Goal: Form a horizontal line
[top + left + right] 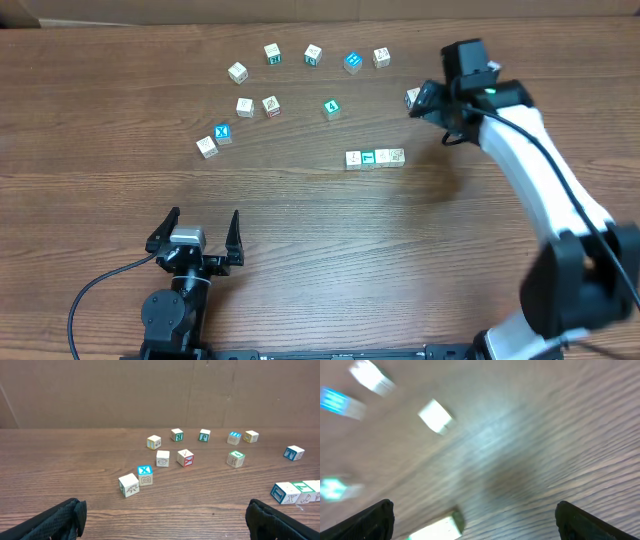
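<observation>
The horizontal line [375, 158] is a straight row of small touching whitish cubes right of the table's middle, its second cube teal-green faced. Its left end shows at the right edge of the left wrist view [299, 491]. My right gripper [435, 112] is open and empty, up and to the right of the row, with a loose whitish cube [412, 98] just beside its far finger. The right wrist view is blurred: the fingers [475, 525] are wide apart over bare wood, with a whitish block [437, 527] low between them. My left gripper [200, 230] [162, 522] is open and empty near the front edge.
Several loose letter cubes lie scattered in an arc across the far half of the table, among them a blue X cube [222, 132] [145, 474], a teal cube [331, 108] and a blue cube [352, 62]. A cardboard wall [150, 390] stands behind the table.
</observation>
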Motion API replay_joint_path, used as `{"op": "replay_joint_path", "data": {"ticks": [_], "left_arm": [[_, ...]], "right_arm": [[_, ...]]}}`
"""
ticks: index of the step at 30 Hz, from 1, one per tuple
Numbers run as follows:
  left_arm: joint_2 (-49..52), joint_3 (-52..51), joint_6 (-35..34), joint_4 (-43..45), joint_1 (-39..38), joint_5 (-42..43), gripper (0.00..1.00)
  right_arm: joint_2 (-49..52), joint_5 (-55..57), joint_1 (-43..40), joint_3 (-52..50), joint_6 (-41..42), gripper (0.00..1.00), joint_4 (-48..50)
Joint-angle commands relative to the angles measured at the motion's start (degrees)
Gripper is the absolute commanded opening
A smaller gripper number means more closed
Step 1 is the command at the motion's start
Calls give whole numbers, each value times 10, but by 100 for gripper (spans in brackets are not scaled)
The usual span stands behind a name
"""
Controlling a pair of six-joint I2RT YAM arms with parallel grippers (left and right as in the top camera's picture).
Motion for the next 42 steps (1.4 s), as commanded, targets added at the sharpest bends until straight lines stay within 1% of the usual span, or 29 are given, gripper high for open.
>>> {"op": "replay_joint_path", "data": {"ticks": [1, 8, 23, 35, 42], "left_arm": [[-5, -2, 11, 2, -4, -3, 100], [-5, -2, 11, 2, -4, -3, 100], [-5, -2, 11, 2, -4, -3, 100], [-5, -2, 11, 2, -4, -3, 100], [-5, -2, 11, 2, -4, -3, 100]], "right_arm": [[-65, 8, -1, 1, 0, 100, 2], [-143, 8, -1, 1, 0, 100, 1], [-263, 8, -1, 1, 0, 100, -5], [-264, 8, -1, 0, 0, 100, -7], [-285, 8, -1, 0, 0, 100, -7]]}}
